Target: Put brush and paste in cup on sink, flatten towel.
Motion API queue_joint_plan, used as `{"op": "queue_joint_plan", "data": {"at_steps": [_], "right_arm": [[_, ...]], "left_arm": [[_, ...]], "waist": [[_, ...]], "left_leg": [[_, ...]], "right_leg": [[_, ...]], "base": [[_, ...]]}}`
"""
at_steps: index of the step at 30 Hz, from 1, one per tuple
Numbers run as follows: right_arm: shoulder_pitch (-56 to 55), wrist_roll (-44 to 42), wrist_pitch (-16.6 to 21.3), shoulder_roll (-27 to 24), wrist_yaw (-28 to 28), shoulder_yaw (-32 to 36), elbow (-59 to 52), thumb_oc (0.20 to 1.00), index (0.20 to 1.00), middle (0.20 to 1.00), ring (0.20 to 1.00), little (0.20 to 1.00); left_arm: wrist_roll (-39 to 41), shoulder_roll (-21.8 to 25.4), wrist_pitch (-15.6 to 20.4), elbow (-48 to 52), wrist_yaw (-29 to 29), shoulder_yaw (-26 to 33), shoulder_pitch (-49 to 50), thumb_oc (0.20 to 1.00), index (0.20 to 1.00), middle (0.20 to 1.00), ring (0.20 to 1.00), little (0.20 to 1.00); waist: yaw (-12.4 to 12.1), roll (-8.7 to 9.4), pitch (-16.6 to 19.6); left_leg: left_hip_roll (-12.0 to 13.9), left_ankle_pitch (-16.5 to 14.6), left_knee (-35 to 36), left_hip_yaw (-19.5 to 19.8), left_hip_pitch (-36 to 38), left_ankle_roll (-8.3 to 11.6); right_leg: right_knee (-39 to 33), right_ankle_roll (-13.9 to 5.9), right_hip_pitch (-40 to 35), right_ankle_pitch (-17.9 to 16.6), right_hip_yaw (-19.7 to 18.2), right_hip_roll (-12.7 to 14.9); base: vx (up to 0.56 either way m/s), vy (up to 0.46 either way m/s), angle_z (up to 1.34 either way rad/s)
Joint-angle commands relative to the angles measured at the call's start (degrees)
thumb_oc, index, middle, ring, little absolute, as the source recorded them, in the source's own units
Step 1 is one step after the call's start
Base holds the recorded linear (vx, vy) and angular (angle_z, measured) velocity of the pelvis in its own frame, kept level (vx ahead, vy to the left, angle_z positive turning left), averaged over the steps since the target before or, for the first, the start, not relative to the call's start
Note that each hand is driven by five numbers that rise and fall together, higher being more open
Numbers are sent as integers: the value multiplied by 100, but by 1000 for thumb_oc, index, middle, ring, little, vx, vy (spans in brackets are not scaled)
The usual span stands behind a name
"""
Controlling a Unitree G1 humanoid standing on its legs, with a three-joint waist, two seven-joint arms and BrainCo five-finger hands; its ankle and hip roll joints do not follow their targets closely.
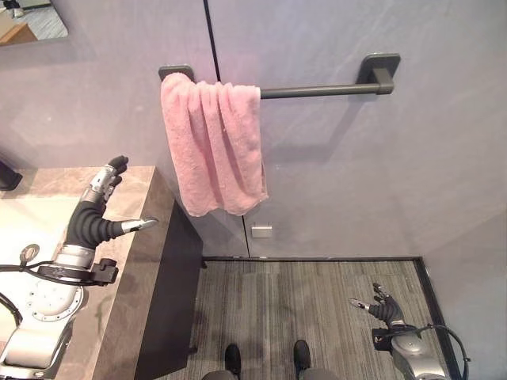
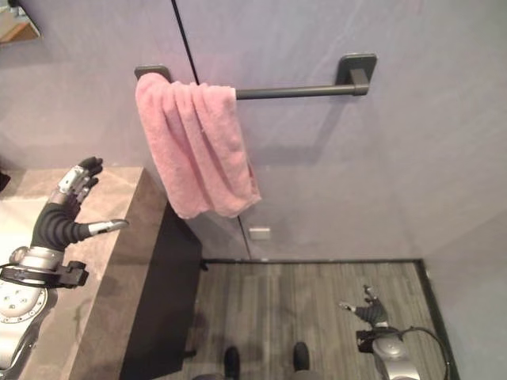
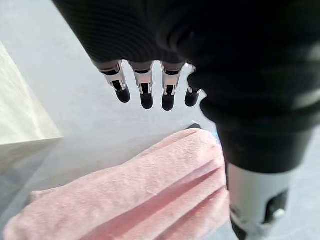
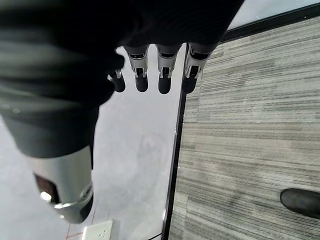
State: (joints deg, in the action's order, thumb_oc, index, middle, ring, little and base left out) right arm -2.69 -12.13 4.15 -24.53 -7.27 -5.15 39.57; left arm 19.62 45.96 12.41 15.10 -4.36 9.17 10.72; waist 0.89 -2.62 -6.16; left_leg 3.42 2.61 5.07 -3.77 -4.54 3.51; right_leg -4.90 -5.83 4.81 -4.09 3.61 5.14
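Left hand (image 1: 101, 207) raised over the stone bench (image 1: 131, 261) by the sink, fingers straight and thumb out, holding nothing. Right hand (image 1: 381, 306) hangs low over the carpeted floor (image 1: 309, 301), fingers relaxed, also empty.

Pink towel (image 1: 212, 146) hangs bunched at the left end of the dark wall rail (image 1: 325, 90), folds gathered, well short of the rail's right bracket. Brush, paste and cup not made out.

Towel likely soft, light, limp; it should slide along the rail with some drag. Best hold: pinch the free right edge near the rail and draw it rightward, other hand steadying the left side.
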Motion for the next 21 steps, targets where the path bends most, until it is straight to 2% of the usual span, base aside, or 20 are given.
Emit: {"op": "queue_joint_plan", "data": {"at_steps": [1, 14, 21], "right_arm": [[177, 104, 175, -139, -7, 112, -141, 1000, 1000, 1000, 1000, 1000], [192, 153, 110, -173, 17, 56, -330, 1000, 1000, 1000, 1000, 1000], [202, 224, 74, -198, 23, 14, -398, 1000, 1000, 1000, 1000, 1000]], "left_arm": [[-109, 310, 372, -169, -286, 278, -316, 1000, 1000, 1000, 1000, 1000], [310, 177, 248, -2117, -551, -216, -1437, 1000, 1000, 1000, 1000, 1000], [346, 309, 191, -2248, -471, -567, -1854, 1000, 1000, 1000, 1000, 1000]], "waist": [[12, 373, 74], [249, 416, -53], [344, 453, -84]], "left_leg": [[493, 171, -7, -43, -168, 416], [479, 266, -7, -140, -588, 412], [489, 259, -7, -209, -644, 415]], "right_leg": [[-10, -754, 231, -372, -262, 960], [-10, -799, 806, -542, -418, 974], [-10, -824, 949, -581, -491, 973]], "base": [[-1, 42, 1], [2, 31, -6], [4, 16, -7]]}}
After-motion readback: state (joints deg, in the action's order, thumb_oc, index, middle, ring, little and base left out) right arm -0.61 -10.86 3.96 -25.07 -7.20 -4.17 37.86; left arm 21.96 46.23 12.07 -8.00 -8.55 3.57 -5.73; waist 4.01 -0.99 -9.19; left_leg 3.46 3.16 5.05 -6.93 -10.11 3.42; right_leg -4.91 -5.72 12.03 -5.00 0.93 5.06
